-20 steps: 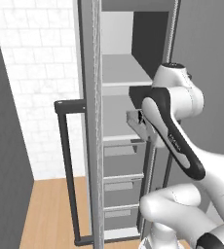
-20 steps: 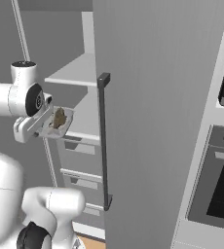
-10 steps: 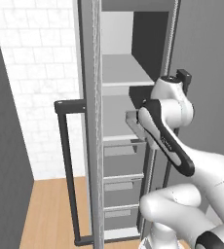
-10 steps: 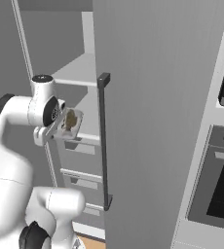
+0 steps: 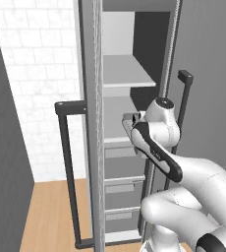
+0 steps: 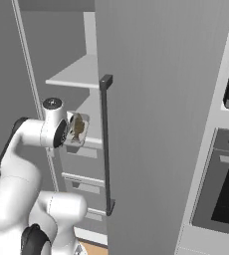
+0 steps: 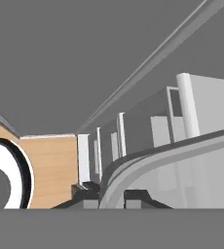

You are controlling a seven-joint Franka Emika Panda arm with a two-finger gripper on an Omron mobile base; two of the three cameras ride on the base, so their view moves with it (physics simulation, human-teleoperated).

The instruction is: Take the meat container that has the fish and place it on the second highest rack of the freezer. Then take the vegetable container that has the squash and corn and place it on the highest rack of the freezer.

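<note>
The jaws (image 6: 71,133) are pinched on the rim of the meat container (image 6: 76,130), a clear tub with the brownish fish (image 6: 78,125) inside; in the hand view the rim curves up between the two dark fingertips (image 7: 87,188), which is why the tub looks like a pale arc rising away from them; a grip on the wall rather than from above probably leaves the tub's base free to slide onto a rack without the hand fouling the rack overhead.

The container hangs just ahead of the jaws, at the mouth of the open freezer (image 5: 127,93), about level with the second shelf down (image 5: 117,123); the top shelf (image 5: 127,78) lies above the jaws and the drawers (image 5: 122,187) lie below them; whether the tub's base is touching the shelf I cannot tell, so I judge the placing not yet finished.

The fish appears to sit on edge in the right base view, so the tub seems tilted, which may risk the contents shifting.

The arm is folded, with the forearm (image 5: 156,152) reaching up and inward; the wrist is turned so the hand points into the cabinet; the open freezer door (image 5: 68,172) stands to the arm's left, well apart from the jaws.
</note>
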